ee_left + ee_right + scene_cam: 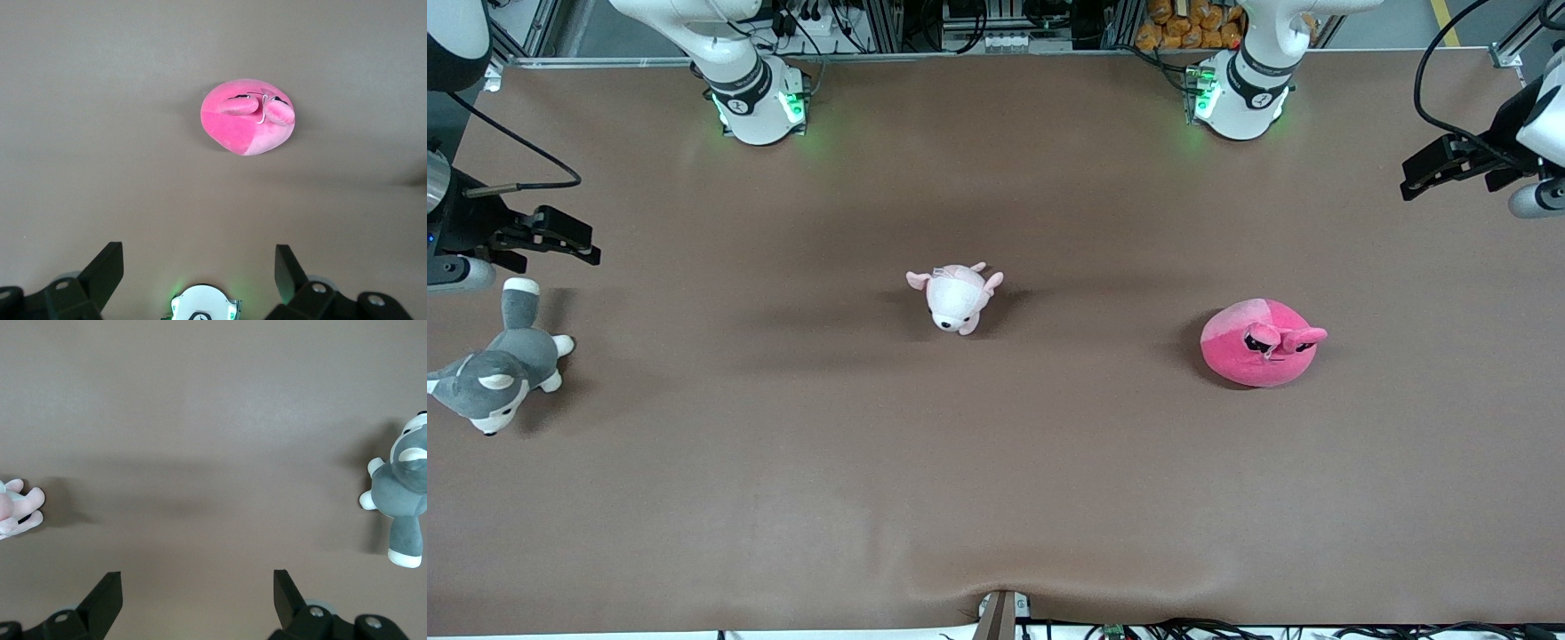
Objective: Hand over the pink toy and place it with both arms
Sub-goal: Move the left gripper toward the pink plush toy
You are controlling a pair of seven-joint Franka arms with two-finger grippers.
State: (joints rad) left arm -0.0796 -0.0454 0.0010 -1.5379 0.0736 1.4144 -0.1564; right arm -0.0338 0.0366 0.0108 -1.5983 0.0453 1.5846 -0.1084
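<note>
Pink toy (1261, 343): lies on brown table (996, 498), toward left arm's end, untouched. Pale pink-white plush (957, 298): mid-table, well apart from toy. Grey-white plush dog (496, 366): at right arm's end. Left gripper (1440, 169): up over table edge at its own end, fingers spread wide, empty. Right gripper (560, 236): over its end, high up and to one side of dog, fingers wide, empty.
</note>
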